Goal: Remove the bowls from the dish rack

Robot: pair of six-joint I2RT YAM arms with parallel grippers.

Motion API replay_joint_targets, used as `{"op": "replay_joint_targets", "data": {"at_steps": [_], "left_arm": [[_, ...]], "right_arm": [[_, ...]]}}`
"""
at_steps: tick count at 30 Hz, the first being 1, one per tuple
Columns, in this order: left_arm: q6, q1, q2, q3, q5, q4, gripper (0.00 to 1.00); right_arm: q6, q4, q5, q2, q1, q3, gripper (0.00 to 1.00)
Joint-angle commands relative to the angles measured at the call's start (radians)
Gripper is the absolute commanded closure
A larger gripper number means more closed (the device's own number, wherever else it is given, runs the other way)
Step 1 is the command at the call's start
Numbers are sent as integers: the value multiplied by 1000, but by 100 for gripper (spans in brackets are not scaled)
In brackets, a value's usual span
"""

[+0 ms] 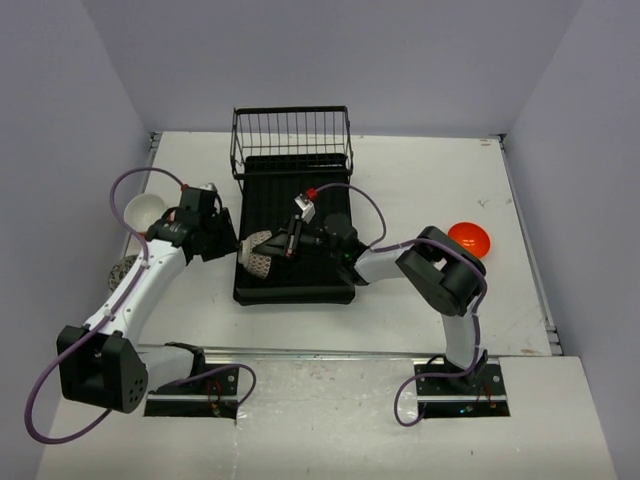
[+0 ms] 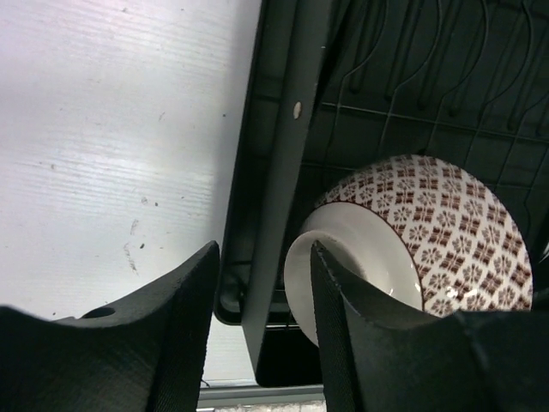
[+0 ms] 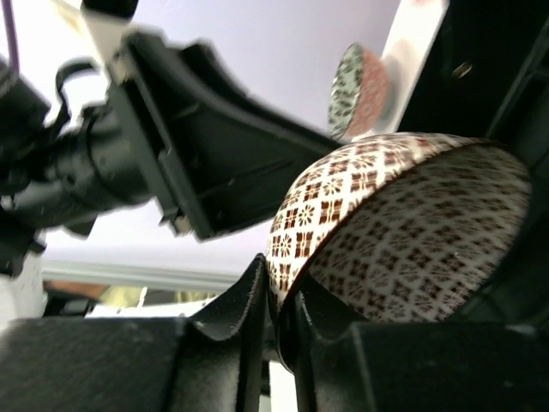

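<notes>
Pale lilac walls close round a white table (image 1: pixel 420 180), on which the large black rectangular plastic dish rack (image 1: pixel 300 292) sits with its upright wire basket (image 1: pixel 290 135) at the far end. At the rack's near-left corner the right pincer (image 3: pixel 276 319) is pinched narrow on the rim of a white ceramic bowl with a brown lattice pattern (image 3: pixel 403 232), one finger inside the lip and one outside. The bowl stands tipped on its side just ahead of that pincer. Opposite it, the left pincer (image 2: pixel 262 330) is spread wide and holds nothing. The rack's side wall runs between its fingers, and the bowl's white underside faces it just beyond its right finger, perhaps touching, though the wrist view is too cramped to be sure. Out on the table, a plain white bowl (image 1: pixel 143 210) lies to the left of the left pincer, clear of the rack, and a glossy orange bowl (image 1: pixel 470 238) lies well to the right of the right pincer
</notes>
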Motion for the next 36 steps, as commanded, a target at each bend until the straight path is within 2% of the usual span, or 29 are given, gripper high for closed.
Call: {"op": "replay_joint_targets", "data": {"at_steps": [1, 12, 26, 36], "left_arm": [[-5, -11, 24, 78, 46, 16, 51], [6, -9, 75, 202, 18, 4, 45], [27, -6, 70, 198, -20, -12, 41], [53, 17, 73, 198, -46, -27, 37]], "right_arm": [[19, 80, -55, -106, 13, -33, 100], [4, 51, -70, -208, 3, -160, 100], [-34, -26, -72, -367, 2, -191, 100], [-59, -78, -47, -598, -78, -424, 100]]}}
